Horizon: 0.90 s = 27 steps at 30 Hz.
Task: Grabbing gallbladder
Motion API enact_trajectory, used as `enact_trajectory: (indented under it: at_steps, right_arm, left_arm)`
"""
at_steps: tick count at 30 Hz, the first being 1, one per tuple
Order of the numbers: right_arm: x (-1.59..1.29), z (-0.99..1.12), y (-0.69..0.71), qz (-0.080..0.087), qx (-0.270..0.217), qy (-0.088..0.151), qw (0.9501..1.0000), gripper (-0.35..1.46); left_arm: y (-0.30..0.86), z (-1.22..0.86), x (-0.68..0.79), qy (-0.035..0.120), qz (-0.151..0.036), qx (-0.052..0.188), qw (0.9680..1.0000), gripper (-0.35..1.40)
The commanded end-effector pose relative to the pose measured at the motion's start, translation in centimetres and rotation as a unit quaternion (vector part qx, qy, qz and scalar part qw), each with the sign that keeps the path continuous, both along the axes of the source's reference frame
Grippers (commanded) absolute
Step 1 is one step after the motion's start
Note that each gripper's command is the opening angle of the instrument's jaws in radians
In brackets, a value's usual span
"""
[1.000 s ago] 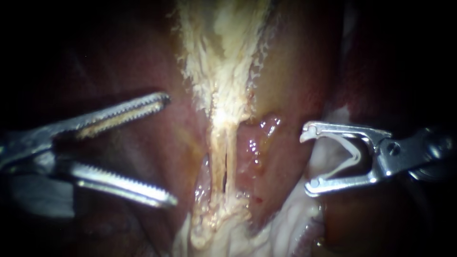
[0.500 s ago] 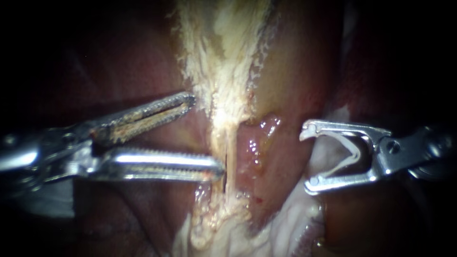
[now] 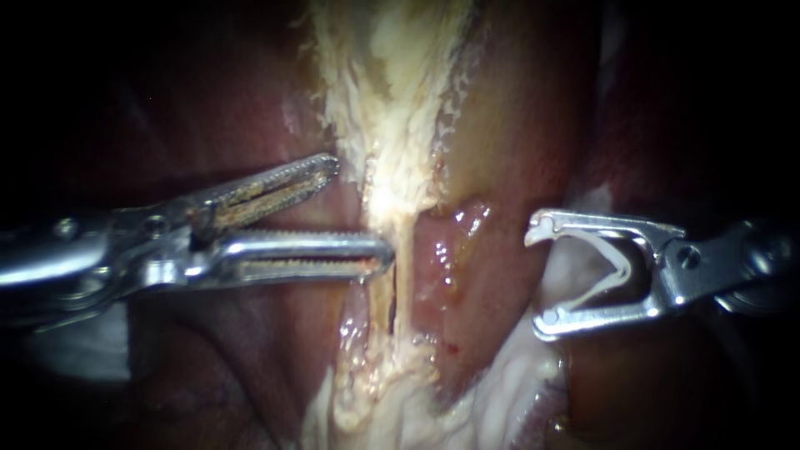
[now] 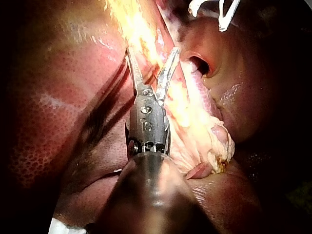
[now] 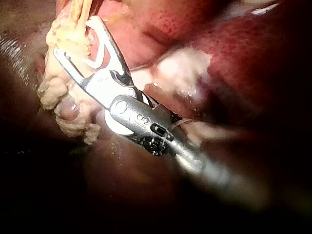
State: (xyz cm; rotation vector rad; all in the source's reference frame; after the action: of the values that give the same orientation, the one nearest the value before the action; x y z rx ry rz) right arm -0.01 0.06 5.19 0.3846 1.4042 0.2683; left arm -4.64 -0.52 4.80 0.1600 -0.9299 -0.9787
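Carefully now: your left instrument (image 3: 362,208) has its toothed jaws spread, gripping nothing. The lower jaw's tip sits right against the thin pale tubes (image 3: 406,267) that run down the middle, and the upper jaw's tip lies just beside the frayed pale tissue above them. I take that frayed tissue, widening toward the top, to be the gallbladder (image 3: 383,100), though it runs out of view past the top edge. In the left wrist view the same jaws (image 4: 152,50) are parted with the pale strand ahead of them and partly between them.

The chief risk is closing where you are. The lower jaw would likely catch a tube instead of the gallbladder, and the teeth could crush or tear something that slender. A shallow bite on the frayed edge could also shred or slip once you pull. Aim higher, on the wider tissue, and take a fuller bite.

Your right instrument (image 3: 537,277) waits well apart from the tubes, its jaws standing wide with a white clip (image 3: 612,271) seated between them, touching both. Hard traction could drag the tubes or the dark red liver (image 3: 250,350) toward that loaded tip.
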Motion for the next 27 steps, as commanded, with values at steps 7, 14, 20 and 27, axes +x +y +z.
enact_trajectory:
  at_steps: [7,14,20,27]
  right_arm:
    - [0.00,-0.01,0.00,0.000,0.000,0.000,1.0000,0.59]
    - [-0.01,-0.01,0.00,0.000,0.000,0.000,1.0000,0.59]
    - [-0.01,-0.02,0.00,0.000,0.000,0.000,1.0000,0.59]
    - [-0.01,-0.02,0.00,0.000,0.000,0.000,1.0000,0.58]
  left_arm:
    - [0.08,0.03,-0.15,0.007,-0.013,0.008,0.9999,0.42]
    - [0.24,-0.01,-0.29,0.013,-0.024,0.012,0.9996,0.32]
    - [0.32,0.04,-0.26,0.021,-0.029,0.020,0.9991,0.04]
    - [0.40,0.17,-0.09,0.038,-0.025,0.039,0.9982,-0.35]
